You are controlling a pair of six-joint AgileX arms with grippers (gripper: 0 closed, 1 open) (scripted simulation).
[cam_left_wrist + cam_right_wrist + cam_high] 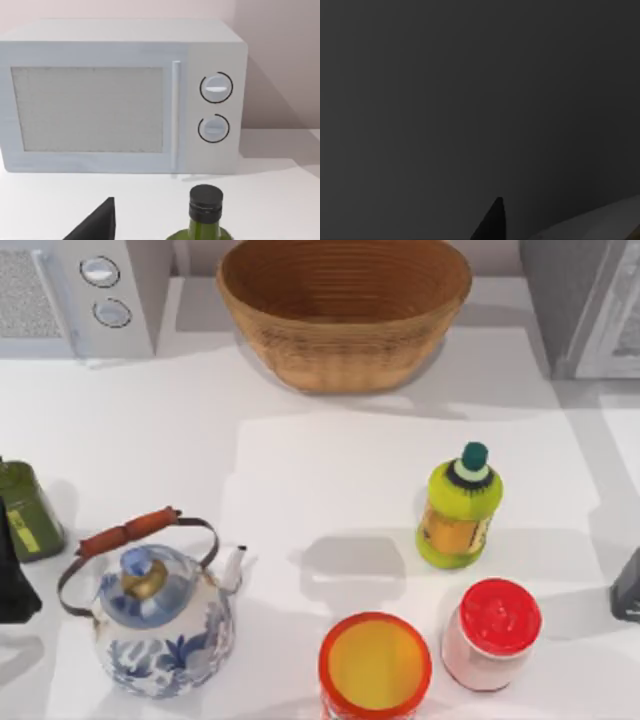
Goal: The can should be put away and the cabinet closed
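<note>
Can (374,665) upright at near table (300,470) edge, closer to right gripper (628,588); both grippers' state: cannot tell.

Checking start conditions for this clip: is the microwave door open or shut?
Shut. In the left wrist view the microwave has its door flush with the front panel, handle vertical beside the dials, with no gap showing.

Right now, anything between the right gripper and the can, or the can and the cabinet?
Yes. The red-lidded jar stands between the can and the right gripper at the top view's right edge. The yellow-green bottle sits roughly on the line from can to cabinet, far right.
</note>
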